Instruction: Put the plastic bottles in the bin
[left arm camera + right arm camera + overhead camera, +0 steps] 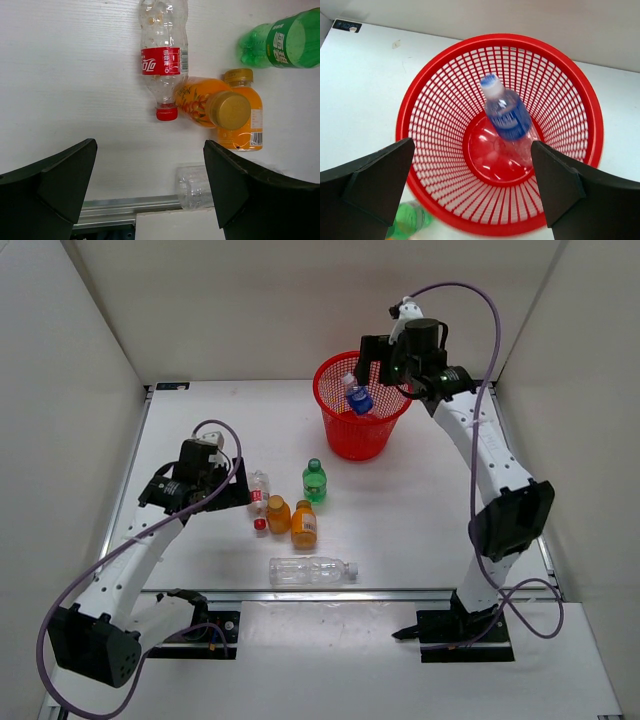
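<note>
Right gripper [472, 145] hangs over the bin [340, 435], jaws wide apart, nothing between them. Blue-labelled bottle [507, 120] is inside the bin, tilted, white cap uppermost, base toward the red floor; slightly blurred, so cannot tell if it rests there. Bin stands upright at the far side of the table [420, 500], right of centre. Left gripper [150, 145] hovers low over the table's left-centre, jaws also wide apart and empty, pointing at the bottle cluster. Five bottles remain on the table. Red-label bottle [162, 60] lies flat, red cap toward the arm bases. Just beside it the two orange bottles, one [200, 100] touching its neck, the other [245, 120] touching the first. Green bottle [314, 481] stands near the orange pair, on the bin side, apart from them. Long clear bottle [310, 570] lies on its side nearest the arm bases, cap to the right, clear of the rest.
</note>
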Controlling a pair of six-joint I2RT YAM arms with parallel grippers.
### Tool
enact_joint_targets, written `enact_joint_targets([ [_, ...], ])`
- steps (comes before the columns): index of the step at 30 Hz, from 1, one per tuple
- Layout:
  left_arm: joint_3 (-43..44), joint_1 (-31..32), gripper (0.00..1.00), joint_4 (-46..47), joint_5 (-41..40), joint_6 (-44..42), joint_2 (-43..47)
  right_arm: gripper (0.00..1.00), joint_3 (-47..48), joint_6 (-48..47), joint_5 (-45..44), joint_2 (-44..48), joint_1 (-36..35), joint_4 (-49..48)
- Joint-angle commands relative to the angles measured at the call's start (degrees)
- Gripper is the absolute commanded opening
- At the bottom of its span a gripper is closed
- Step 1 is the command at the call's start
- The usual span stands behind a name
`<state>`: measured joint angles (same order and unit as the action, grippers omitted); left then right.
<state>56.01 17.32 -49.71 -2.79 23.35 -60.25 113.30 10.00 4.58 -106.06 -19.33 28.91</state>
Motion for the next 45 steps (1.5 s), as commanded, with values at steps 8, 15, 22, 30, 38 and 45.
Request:
enact_joint_targets([
  [8,2.79,2.36,0.99,4.35,-6.18,6.43,-5.04,0.99,-30.55,3.00,-10.73,31.32,0.51,3.78],
  [15,1.99,1.67,0.99,14.73,-8.11,9.25,-17.25,0.99,-48.59,4.59,-11.69,49.53,11.32,14.57],
  [22,0.95,1.58,0.99,22.72,-11.89,11.80,-25.88,0.99,-55.28,5.29,-8.63,58.85,19.24,22.69],
  [30,-1.51,1.05,0.99,30.03,-9.26,14.09,-33.43,0.99,-59.85,7.93,-7.56,62.20,20.83,25.23],
  [38,-1.43,-0.62,0.63,28.89,-8.63,14.53,-33.54,0.99,-60.74,8.45,-6.69,63.88,22.49,23.30],
  [45,13.56,-4.05,0.34,19.93,-15.40,9.88,-31.24,0.99,-62.40,6.79,-6.51,62.47,24.07,21.81],
])
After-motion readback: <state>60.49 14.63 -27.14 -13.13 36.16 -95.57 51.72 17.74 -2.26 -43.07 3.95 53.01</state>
